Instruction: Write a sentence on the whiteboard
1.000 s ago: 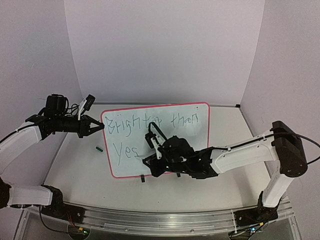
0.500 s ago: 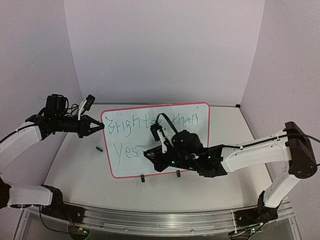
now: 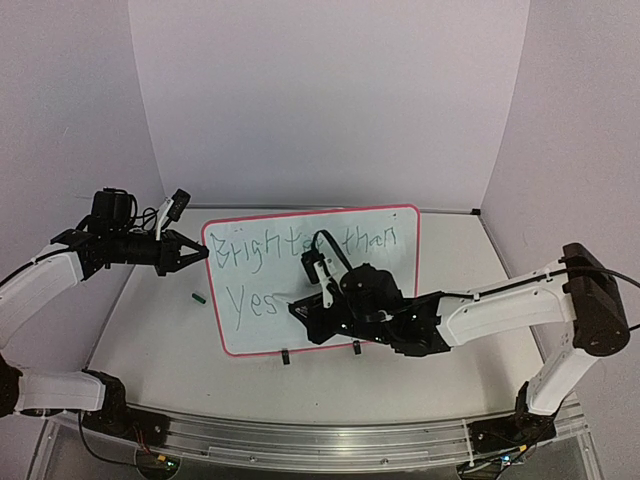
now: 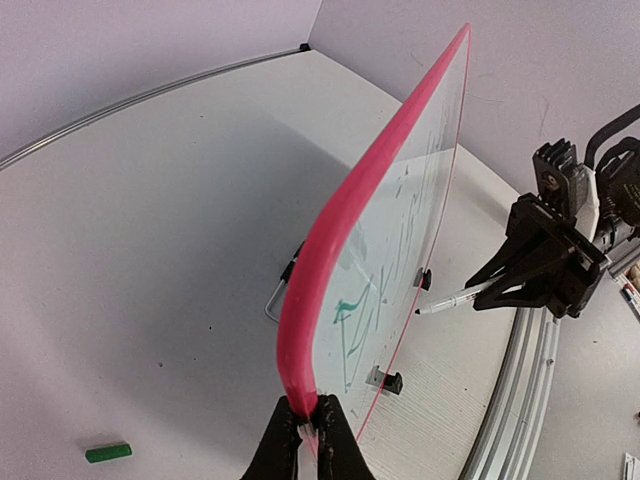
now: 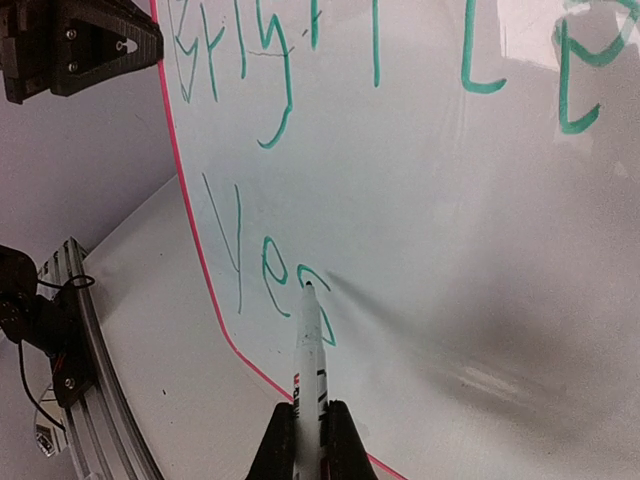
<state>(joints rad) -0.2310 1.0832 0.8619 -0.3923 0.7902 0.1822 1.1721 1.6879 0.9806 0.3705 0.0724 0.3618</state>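
The whiteboard stands tilted on its long edge, red-pink frame around it. The sentence in green reads "Brighter than" with "Yes" below. My left gripper is shut on the board's left frame edge, which shows pinched between its fingers. My right gripper is shut on a white marker. The marker's tip sits at the top of the "s" of the sentence; contact with the board cannot be told. From the left wrist, the marker points at the board's face.
A small green cap lies on the table left of the board, seen also as the cap. Two black clips hold the board's lower edge. A metal rail runs along the near edge. Walls enclose the back and sides.
The right arm swung up and to the right, then stayed almost still, keeping the marker near the "Yes". The left arm and the board stay still.
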